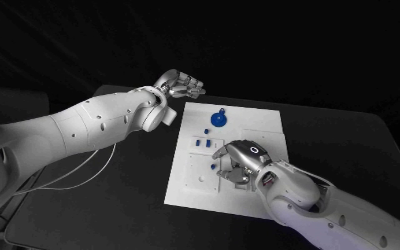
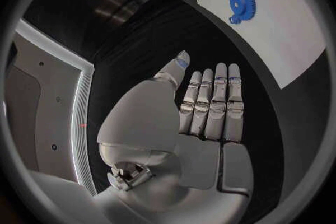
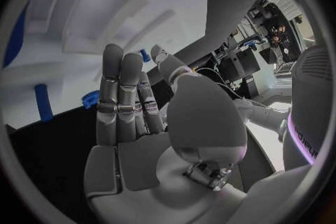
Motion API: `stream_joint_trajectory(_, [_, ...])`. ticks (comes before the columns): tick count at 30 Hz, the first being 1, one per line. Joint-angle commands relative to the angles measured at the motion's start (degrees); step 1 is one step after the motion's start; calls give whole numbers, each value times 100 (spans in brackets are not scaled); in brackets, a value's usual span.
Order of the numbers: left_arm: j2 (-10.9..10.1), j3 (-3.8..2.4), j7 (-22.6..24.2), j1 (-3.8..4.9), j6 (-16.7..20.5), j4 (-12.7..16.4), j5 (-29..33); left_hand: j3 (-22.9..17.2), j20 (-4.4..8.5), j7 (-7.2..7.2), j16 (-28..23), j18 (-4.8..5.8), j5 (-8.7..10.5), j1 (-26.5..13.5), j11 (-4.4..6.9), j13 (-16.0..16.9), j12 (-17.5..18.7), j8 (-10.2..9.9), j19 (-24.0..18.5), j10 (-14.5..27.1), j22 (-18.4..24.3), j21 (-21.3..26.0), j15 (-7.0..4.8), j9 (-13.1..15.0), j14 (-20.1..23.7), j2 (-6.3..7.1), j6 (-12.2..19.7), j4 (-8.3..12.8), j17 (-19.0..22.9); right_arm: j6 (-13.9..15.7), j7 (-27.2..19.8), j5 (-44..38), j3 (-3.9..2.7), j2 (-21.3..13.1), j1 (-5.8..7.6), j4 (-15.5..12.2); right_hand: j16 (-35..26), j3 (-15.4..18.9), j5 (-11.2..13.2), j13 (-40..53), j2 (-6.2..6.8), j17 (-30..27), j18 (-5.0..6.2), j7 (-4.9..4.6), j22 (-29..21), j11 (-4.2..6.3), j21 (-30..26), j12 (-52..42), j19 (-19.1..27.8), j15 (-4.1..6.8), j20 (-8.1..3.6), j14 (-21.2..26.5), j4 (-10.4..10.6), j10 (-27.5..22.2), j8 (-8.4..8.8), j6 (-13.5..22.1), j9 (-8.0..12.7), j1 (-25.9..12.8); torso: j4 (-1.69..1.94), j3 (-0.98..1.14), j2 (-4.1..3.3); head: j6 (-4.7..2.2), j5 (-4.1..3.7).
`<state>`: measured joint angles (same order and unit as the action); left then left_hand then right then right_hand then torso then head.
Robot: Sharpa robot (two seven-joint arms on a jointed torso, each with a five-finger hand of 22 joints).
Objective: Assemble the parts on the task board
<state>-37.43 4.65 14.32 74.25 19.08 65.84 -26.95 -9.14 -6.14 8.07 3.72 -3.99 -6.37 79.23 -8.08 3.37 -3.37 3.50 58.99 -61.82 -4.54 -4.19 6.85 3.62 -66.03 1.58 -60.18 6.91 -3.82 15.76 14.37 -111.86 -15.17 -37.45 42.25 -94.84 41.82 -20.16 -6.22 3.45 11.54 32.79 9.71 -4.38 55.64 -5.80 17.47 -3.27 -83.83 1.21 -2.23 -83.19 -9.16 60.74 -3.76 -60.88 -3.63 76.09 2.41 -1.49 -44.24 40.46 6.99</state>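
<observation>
Head view gives me the white board [image 1: 250, 124] lying flat on the black table [image 1: 125, 203], and I place everything against that board. On its far half sits a blue gear [image 1: 218, 120] with a small knob beside it; nearer the middle a few small blue pegs [image 1: 203, 142] stand or lie by shallow recesses. I judge these parts to be hard plastic, light and stiff, smooth enough to slip from metal fingertips, and small enough to tip or skate if nudged. I would take the gear by its rim from above, and each peg across its short sides with a fingertip pinch, not a full wrap.

My right hand [image 1: 240, 160] hangs over the near half of the board, just to the right of the pegs and well short of the gear. In the right wrist view its fingers [image 3: 122, 95] stand straight and together with nothing between them and the thumb, so I read it as released; a blue peg [image 3: 43, 102] shows beyond the fingertips, apart from them.

My left hand [image 1: 182, 85] hovers off the board's far left corner, above bare table. The left wrist view shows its fingers [image 2: 213, 102] extended, palm bare, holding nothing, with the gear [image 2: 242, 4] well beyond the fingertips.
</observation>
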Motion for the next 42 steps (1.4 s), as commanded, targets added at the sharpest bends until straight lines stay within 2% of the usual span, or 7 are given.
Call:
stream_joint_trajectory(1, [-8, -5, 26, 4, -15, 11, 39, 24, -19, 10, -20, 81, -2, 10, -10, -5, 1, 7, -8, 38, 9, -23, 26, -6, 29, -54, 14, -17, 0, 140, -66, 203, -137, -85, 4, -112, 30, -49, -19, -7, -2, -1, 61, -35, 8, 12, -27, -16, -179, -14, 23, -23, 42, 66, 22, -30, 5, -12, 2, 1, 2, -36, -37])
stream_joint_trajectory(7, [-45, -5, 30, 4, -23, 20, 48, 24, -19, 10, -20, 81, -2, 10, -10, -5, 1, 7, -8, 38, 9, -23, 26, -6, 29, -54, 14, -17, 0, -143, -98, 598, -597, -319, 4, -179, 159, -813, -105, -10, -85, 78, -18, -189, 163, 121, 79, -8, -182, 71, -66, -16, -86, 568, 20, -196, 2, -178, 3, 0, 2, -62, -73])
stream_joint_trajectory(11, [-65, -5, 36, 4, -25, 21, 56, 21, -17, 9, -19, 80, -5, 18, -10, -5, 0, 6, -8, 34, 8, -27, 24, -6, 27, -61, 12, -11, -1, -378, -77, 736, -904, -526, 6, -157, 214, -1171, -112, -8, -13, 113, -55, -177, 311, 152, 148, -10, -138, 88, -96, 3, -166, 685, 19, -231, 0, -328, -13, -6, 5, -71, -92])
stream_joint_trajectory(16, [-65, -4, 39, 4, -28, 19, 62, 21, -17, 9, -19, 80, -5, 18, -10, -5, 0, 6, -8, 34, 8, -27, 24, -6, 27, -61, 12, -11, -1, -762, 22, 753, -1093, -745, 10, -60, 190, -775, -142, -2, 22, 93, -57, -115, 336, 121, 99, -21, -117, 58, -75, 11, -115, 506, 20, -163, 1, -367, -6, -5, 13, -69, -102])
stream_joint_trajectory(21, [-26, -4, 47, 0, -32, 15, 78, 21, -17, 9, -19, 80, -5, 18, -10, -5, 0, 6, -8, 34, 8, -27, 24, -6, 27, -61, 12, -11, -1, -1053, 84, 707, -1141, -788, 11, 18, 109, 48, -108, -3, -86, 20, 10, -63, 197, 65, -83, -18, -190, 19, -14, -7, 32, 258, 19, -55, 2, -102, -3, 7, 4, -88, -100])
stream_joint_trajectory(30, [31, -4, 54, -5, -34, -6, 109, 22, -18, 8, -19, 78, -6, 12, -10, -5, 1, 6, -4, 36, 7, -29, 26, -6, 32, -62, 12, -8, -1, -1276, 137, 596, -1149, -797, 11, 85, 105, 223, -61, -4, -124, 8, 0, -46, 174, 73, -116, -17, -208, 23, -13, -9, 76, 277, 20, -42, 3, -35, 10, -7, 7, -94, -109])
stream_joint_trajectory(42, [43, -4, 53, -7, -39, -14, 128, 22, -18, 8, -19, 78, -7, 11, -11, -5, 1, 6, -4, 37, 7, -29, 26, -6, 33, -62, 12, -8, 0, -1316, 233, 341, -1121, -726, 11, 171, 164, -1157, 328, -8, -119, 67, -60, -121, 341, 165, -14, -9, -177, 97, -98, 5, -176, 717, 17, -235, -1, -241, 7, -6, 7, -67, -101])
